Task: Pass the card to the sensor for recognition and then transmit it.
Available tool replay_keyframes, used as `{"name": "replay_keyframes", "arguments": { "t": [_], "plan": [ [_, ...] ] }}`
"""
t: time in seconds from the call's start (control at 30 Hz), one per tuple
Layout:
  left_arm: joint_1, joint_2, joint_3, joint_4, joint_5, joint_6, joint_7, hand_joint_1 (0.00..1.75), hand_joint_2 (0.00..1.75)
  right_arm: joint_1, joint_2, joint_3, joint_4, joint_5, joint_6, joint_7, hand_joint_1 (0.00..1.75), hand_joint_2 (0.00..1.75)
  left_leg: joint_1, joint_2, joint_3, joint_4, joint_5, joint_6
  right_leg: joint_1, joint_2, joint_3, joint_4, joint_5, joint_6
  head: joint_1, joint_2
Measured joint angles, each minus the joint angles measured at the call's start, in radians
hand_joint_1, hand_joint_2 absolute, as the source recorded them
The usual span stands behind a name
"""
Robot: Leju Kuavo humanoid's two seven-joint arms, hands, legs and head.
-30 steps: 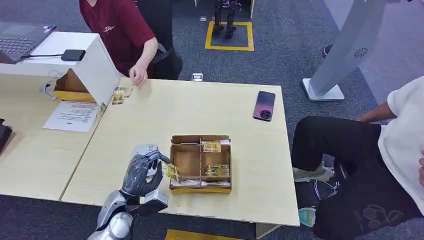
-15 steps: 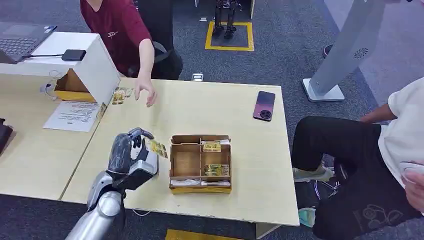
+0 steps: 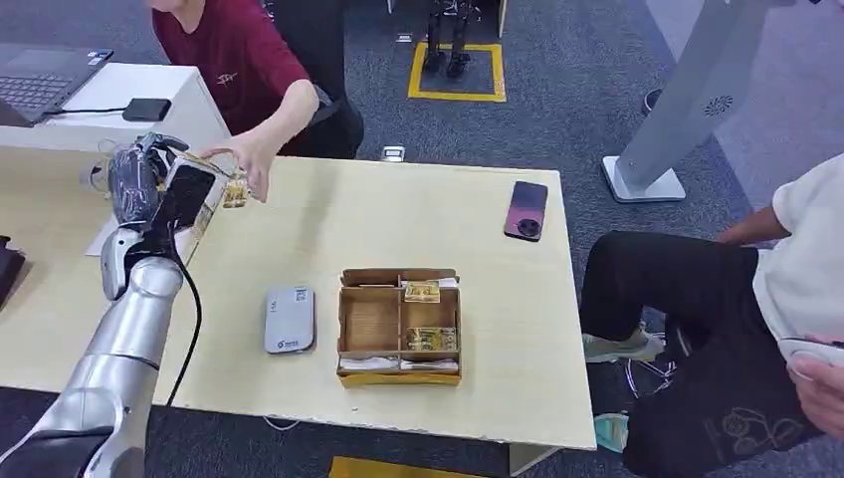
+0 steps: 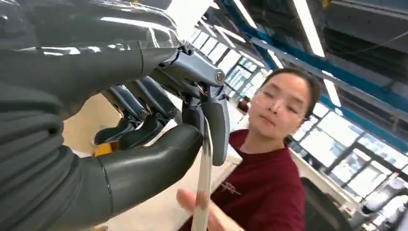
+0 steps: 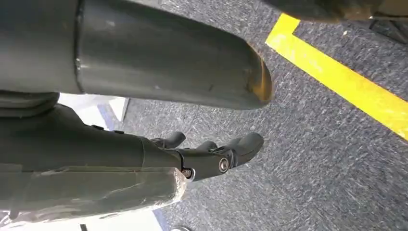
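My left hand [image 3: 149, 187] is raised at the table's far left corner and pinches a thin yellow card [image 3: 217, 155] between thumb and finger. The left wrist view shows the card [image 4: 204, 179] edge-on under my thumb. A person in a red shirt [image 3: 234, 60] reaches in, and the person's hand [image 3: 249, 157] meets the card's far end. The grey sensor [image 3: 290, 320] lies flat on the table, left of the brown card box [image 3: 400, 324]. My right hand [image 5: 211, 154] hangs over the carpet with fingers loosely apart and nothing in them.
More cards [image 3: 236, 194] lie beside a white stand [image 3: 189, 124] holding a laptop [image 3: 40, 85]. A phone [image 3: 526, 210] lies at the table's far right. A seated person's legs [image 3: 687, 309] are at the right. A paper sheet [image 3: 144, 231] is on the left.
My left hand has carried the card from beside the box, over the sensor, up to the far left corner. The person's hand has come to the card.
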Motion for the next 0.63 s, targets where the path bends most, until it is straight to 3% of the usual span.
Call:
{"name": "replay_keyframes", "arguments": {
  "t": [0.23,0.63],
  "plan": [
    [-0.048,0.012,0.049,0.104,-0.025,0.017,-0.004,1.75,1.75,-0.001,0.000,0.010,0.000,0.000,0.007,0.004,0.00,0.00,0.000,0.000,0.000,0.000,0.000,0.000,0.000,0.000,0.000,0.000,0.000,0.000,0.000,0.000],
    [-0.050,0.011,0.064,0.150,-0.031,0.018,-0.009,1.75,1.75,-0.002,0.000,0.013,0.000,0.000,0.007,0.000,0.00,0.00,0.000,0.000,0.000,0.000,0.000,0.000,0.000,0.000,-0.001,0.000,0.000,0.000,0.000,0.000]
  ]
}}
